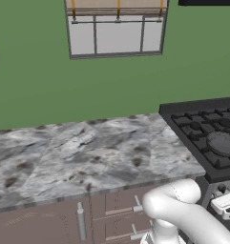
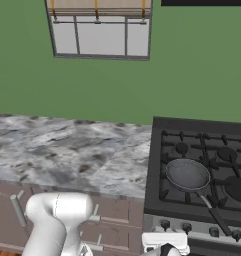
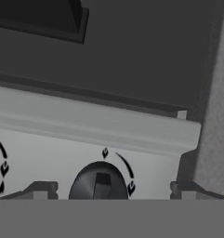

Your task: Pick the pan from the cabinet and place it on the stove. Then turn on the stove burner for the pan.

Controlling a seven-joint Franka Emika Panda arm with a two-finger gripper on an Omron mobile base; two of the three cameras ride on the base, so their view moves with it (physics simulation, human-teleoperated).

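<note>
The pan (image 2: 187,174) sits on the stove (image 2: 192,131), at its front left burner (image 1: 224,143). The gripper (image 3: 112,189) stands with fingers spread either side of a black knob (image 3: 100,183). If this knob feeds another burner, the wrong flame lights.

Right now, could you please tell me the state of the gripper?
Gripper: open, holding nothing; its fingertips straddle a black stove knob on the front panel.
</note>
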